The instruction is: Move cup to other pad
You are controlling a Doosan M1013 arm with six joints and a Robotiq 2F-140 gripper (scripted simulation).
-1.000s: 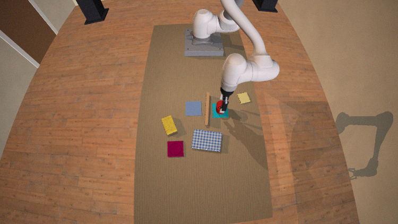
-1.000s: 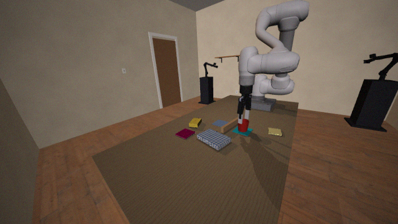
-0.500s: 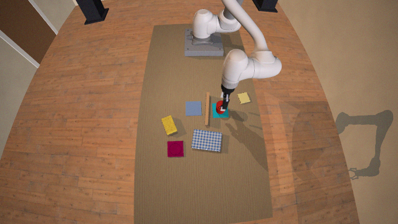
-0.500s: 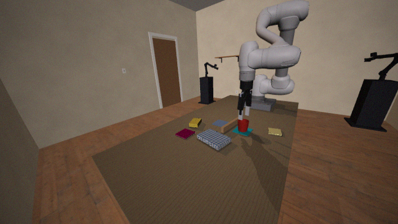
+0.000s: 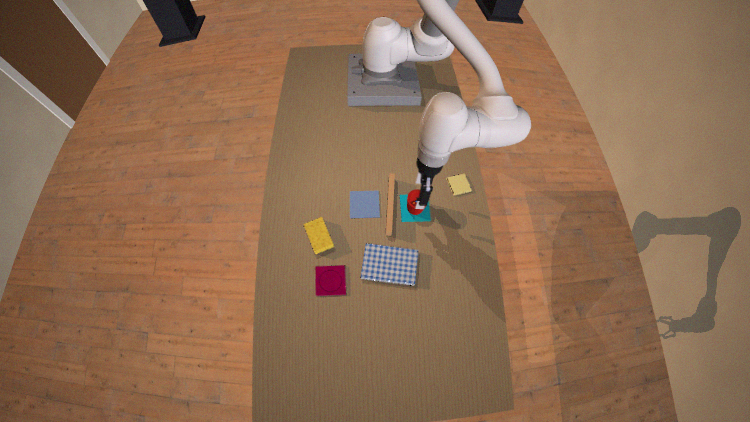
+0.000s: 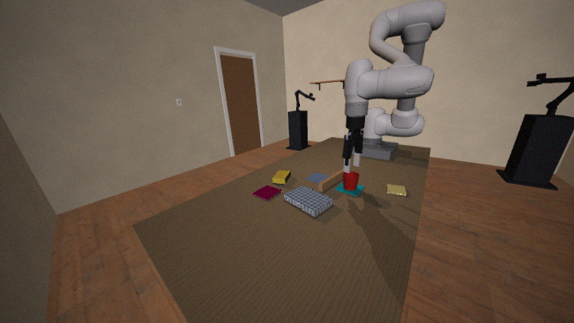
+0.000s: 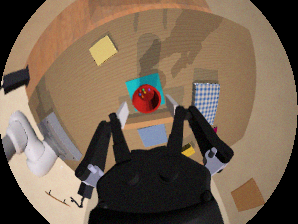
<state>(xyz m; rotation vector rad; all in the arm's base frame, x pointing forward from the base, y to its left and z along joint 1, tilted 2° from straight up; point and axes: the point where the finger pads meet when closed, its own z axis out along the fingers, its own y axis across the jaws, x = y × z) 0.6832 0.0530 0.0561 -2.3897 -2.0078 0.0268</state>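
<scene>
The red cup (image 5: 413,205) (image 6: 350,181) (image 7: 145,98) stands upright on the teal pad (image 5: 423,215) (image 6: 359,190) (image 7: 133,84), right of the wooden rail (image 5: 390,204) (image 6: 330,181) (image 7: 148,121). Small coloured marbles show inside it in the wrist view. The blue-grey pad (image 5: 365,204) (image 6: 317,177) (image 7: 153,137) lies bare on the other side of the rail. My gripper (image 5: 421,195) (image 6: 348,164) (image 7: 146,103) is open and points straight down over the cup. Its fingertips stand just above the rim, one on each side, and do not clasp the cup.
A yellow flat pad (image 5: 458,184) (image 6: 396,189) (image 7: 103,50) lies right of the cup. A checkered box (image 5: 389,264) (image 6: 308,200) (image 7: 206,99), a yellow sponge block (image 5: 318,235) (image 6: 281,176) and a maroon square (image 5: 330,280) (image 6: 266,192) lie on the near side, all on the brown mat (image 5: 377,346).
</scene>
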